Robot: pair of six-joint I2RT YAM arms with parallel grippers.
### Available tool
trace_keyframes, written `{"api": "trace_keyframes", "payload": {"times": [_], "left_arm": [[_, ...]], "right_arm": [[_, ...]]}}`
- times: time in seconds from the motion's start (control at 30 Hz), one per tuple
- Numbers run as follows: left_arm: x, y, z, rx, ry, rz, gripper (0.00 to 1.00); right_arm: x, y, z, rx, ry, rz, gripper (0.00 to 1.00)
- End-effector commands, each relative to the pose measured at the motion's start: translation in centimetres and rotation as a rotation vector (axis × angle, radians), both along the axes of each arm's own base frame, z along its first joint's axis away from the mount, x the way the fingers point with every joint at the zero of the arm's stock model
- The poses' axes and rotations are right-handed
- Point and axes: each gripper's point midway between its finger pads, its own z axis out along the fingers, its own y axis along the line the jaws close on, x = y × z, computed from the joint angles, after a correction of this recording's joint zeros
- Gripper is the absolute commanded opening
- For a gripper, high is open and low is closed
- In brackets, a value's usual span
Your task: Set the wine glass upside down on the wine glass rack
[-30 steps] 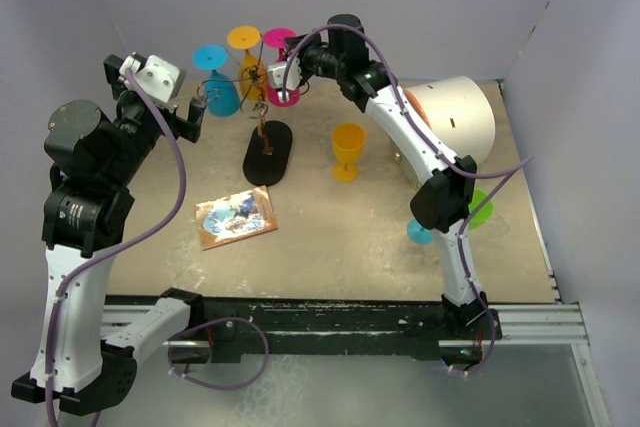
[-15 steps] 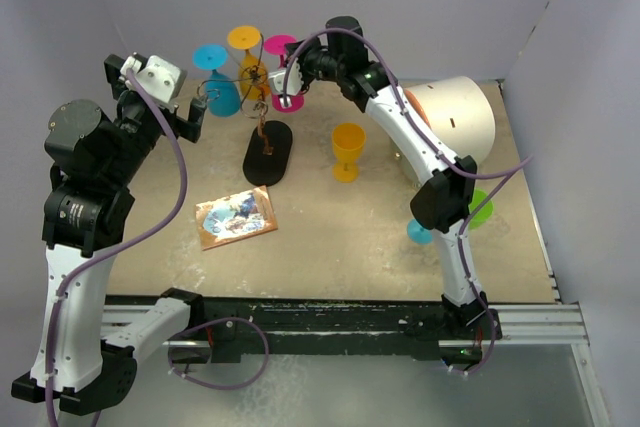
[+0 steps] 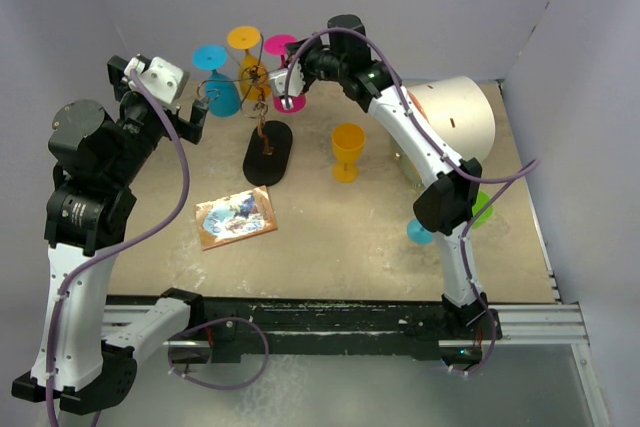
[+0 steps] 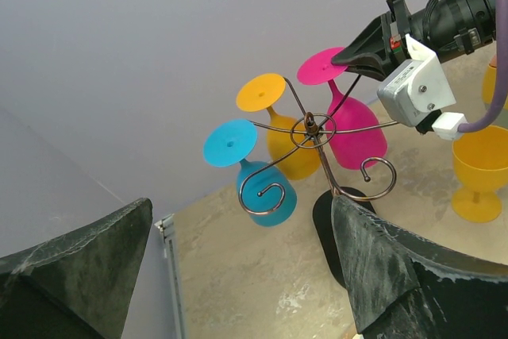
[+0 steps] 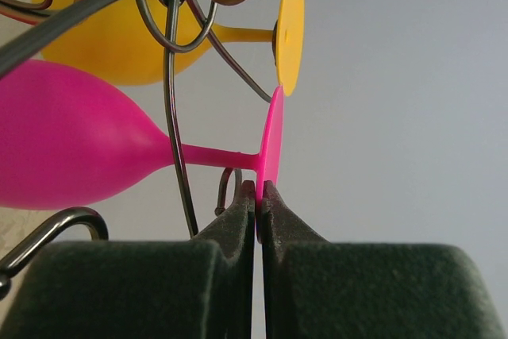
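The wine glass rack (image 3: 262,129) stands at the back centre on its black oval base, and its spiral arms show in the left wrist view (image 4: 309,125). A pink wine glass (image 3: 286,100) hangs upside down on it, next to an orange one (image 3: 250,69) and a blue one (image 3: 222,93). My right gripper (image 3: 284,57) is shut on the rim of the pink glass's foot (image 5: 274,140), with its fingertips (image 5: 248,196) pinching the disc by the rack's wire. My left gripper (image 3: 165,107) is open and empty, to the left of the rack (image 4: 230,275).
An orange glass (image 3: 348,150) stands upright to the right of the rack's base. A white dome-shaped object (image 3: 460,117) is at the back right. Green (image 3: 482,209) and blue (image 3: 418,233) glasses lie by the right arm. A picture card (image 3: 236,217) lies front left.
My right gripper has shifted slightly right and toward the front with the pink glass's foot in it, and the pink glass has settled a little on the rack. The left arm has barely moved.
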Motion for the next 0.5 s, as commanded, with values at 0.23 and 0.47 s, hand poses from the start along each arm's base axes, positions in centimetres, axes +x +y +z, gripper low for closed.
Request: {"api": "trace_keyframes", "payload": {"times": [0.23, 0.47], "left_arm": [[-0.3, 0.4, 0.7, 0.010, -0.035, 0.014, 0.97], [-0.4, 0.5, 0.8, 0.009, -0.039, 0.014, 0.97]], "right_arm": [[-2.6, -0.7, 3.6, 0.012, -0.040, 0.042, 0.00], [-3.1, -1.1, 3.7, 0.009, -0.029, 0.037, 0.00]]}}
